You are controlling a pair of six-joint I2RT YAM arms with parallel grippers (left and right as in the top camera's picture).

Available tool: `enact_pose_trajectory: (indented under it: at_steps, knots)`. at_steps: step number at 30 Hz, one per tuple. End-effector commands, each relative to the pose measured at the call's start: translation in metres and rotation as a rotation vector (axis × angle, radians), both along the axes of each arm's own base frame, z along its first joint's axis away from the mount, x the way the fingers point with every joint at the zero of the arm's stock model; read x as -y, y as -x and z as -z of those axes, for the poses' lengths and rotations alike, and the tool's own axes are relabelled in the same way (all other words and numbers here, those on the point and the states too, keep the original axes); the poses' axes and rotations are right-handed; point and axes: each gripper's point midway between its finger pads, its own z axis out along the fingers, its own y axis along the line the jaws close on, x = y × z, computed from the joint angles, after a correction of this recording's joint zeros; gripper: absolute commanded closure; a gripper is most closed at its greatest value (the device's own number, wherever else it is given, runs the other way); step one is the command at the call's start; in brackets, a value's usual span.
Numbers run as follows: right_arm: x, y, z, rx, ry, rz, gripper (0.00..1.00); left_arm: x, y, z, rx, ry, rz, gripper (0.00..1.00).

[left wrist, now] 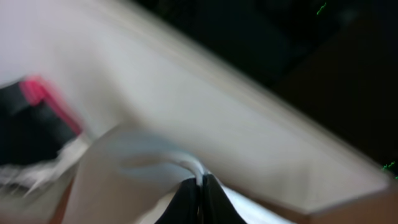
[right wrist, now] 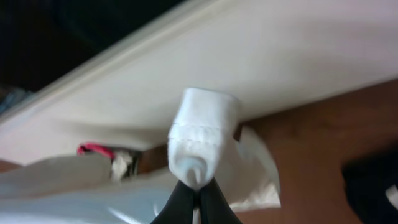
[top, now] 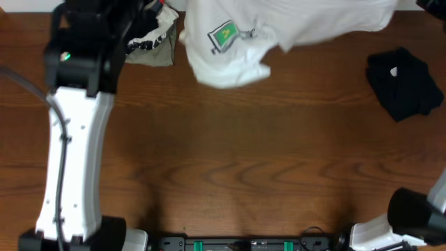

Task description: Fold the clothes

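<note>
White T-shirt (top: 293, 21), left gripper (left wrist: 200, 183) clamped on it, right gripper (right wrist: 198, 186) too, left arm (top: 70, 160) outstretched

No readable text, number or brand in any view; nearest thing to a sign is a small green square mark (top: 224, 35) with a yellow shape inside, on the white T-shirt (top: 306, 21), seen overhead only, no letters resolvable; white top with black print (top: 148, 43), partly covered by the left arm (top: 73, 160): bold black strokes, maybe lettering, too small to tell; black patch with white strokes (left wrist: 25, 155) far left of the left gripper (left wrist: 200, 180): motion-smeared, unreadable; pink strip (right wrist: 93, 149) left of the right gripper (right wrist: 198, 186): too blurred to read; black garment (top: 404, 84): pale tag (top: 394, 71), illegible at this size
</note>
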Motion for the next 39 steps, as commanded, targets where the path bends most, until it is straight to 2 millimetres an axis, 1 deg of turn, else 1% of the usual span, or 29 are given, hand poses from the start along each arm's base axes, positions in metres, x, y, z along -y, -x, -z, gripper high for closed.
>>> enact_pose_trajectory:
  at_steps: [1,3,4,5,6,9,11,12,14,16,20,22,24,25,26,27,28,29,30,31,32,33,36,39]
  knots:
    - [0.018,0.007,0.039,-0.146,0.056,0.060,0.99,-0.009,0.011,0.042,-0.167,-0.062,-0.011,0.94]
    - [0.022,0.023,0.067,-0.277,0.063,0.087,0.99,-0.012,0.025,0.082,-0.330,-0.087,-0.008,0.94]
    - [0.023,0.036,0.087,-0.376,0.065,0.105,0.98,-0.013,0.034,0.106,-0.425,-0.099,-0.006,0.93]
    - [0.021,0.046,0.103,-0.449,0.057,0.106,0.97,-0.013,0.042,0.127,-0.513,-0.106,-0.006,0.86]
    - [0.017,0.055,0.118,-0.518,0.048,0.094,0.97,-0.013,0.051,0.147,-0.598,-0.110,-0.004,0.86]
    - [0.007,0.075,0.158,-0.684,0.048,0.060,0.98,-0.011,0.074,0.198,-0.813,-0.112,0.007,0.85]
    - [0.004,0.085,0.182,-0.771,0.060,0.059,0.99,-0.008,0.084,0.224,-0.919,-0.109,0.027,0.86]
    - [0.004,0.089,0.194,-0.813,0.067,0.068,0.99,-0.006,0.091,0.238,-0.975,-0.108,0.038,0.94]
    - [0.004,0.097,0.213,-0.881,0.082,0.076,0.99,-0.007,0.103,0.259,-1.066,-0.111,0.037,0.94]
    - [-0.002,0.104,0.230,-0.932,0.077,0.061,0.99,-0.009,0.117,0.279,-1.144,-0.122,0.036,0.94]
    - [-0.009,0.115,0.255,-1.008,0.081,0.040,0.98,-0.011,0.136,0.301,-1.236,-0.130,0.038,0.94]
    - [-0.007,0.119,0.268,-1.036,0.101,0.046,0.90,-0.006,0.142,0.306,-1.257,-0.124,0.069,0.94]
    - [-0.003,0.122,0.277,-1.059,0.114,0.079,0.85,0.002,0.145,0.307,-1.259,-0.128,0.116,0.94]
    - [0.001,0.124,0.280,-1.070,0.126,0.106,0.80,0.006,0.145,0.307,-1.255,-0.138,0.138,0.94]
    - [0.006,0.126,0.282,-1.081,0.145,0.134,0.67,0.009,0.146,0.307,-1.251,-0.151,0.155,0.92]
    - [0.011,0.127,0.282,-1.088,0.166,0.162,0.50,0.013,0.147,0.307,-1.250,-0.160,0.167,0.85]
    - [0.016,0.128,0.282,-1.092,0.184,0.186,0.23,0.019,0.149,0.307,-1.249,-0.171,0.182,0.77]
    - [0.019,0.129,0.281,-1.093,0.197,0.203,0.09,0.023,0.151,0.308,-1.249,-0.181,0.196,0.65]
    - [0.022,0.130,0.281,-1.095,0.203,0.223,0.01,0.028,0.153,0.308,-1.248,-0.191,0.210,0.45]
    - [0.022,0.130,0.280,-1.095,0.201,0.227,0.01,0.034,0.154,0.309,-1.244,-0.204,0.227,0.25]
    - [0.022,0.130,0.280,-1.095,0.199,0.228,0.01,0.040,0.155,0.310,-1.237,-0.216,0.242,0.11]
    - [0.021,0.130,0.280,-1.097,0.197,0.226,0.01,0.045,0.154,0.312,-1.227,-0.226,0.254,0.03]
    - [0.021,0.133,0.281,-1.109,0.196,0.223,0.01,0.055,0.151,0.320,-1.197,-0.237,0.278,0.02]
    - [0.019,0.138,0.281,-1.128,0.192,0.218,0.01,0.055,0.150,0.334,-1.203,-0.231,0.271,0.02]
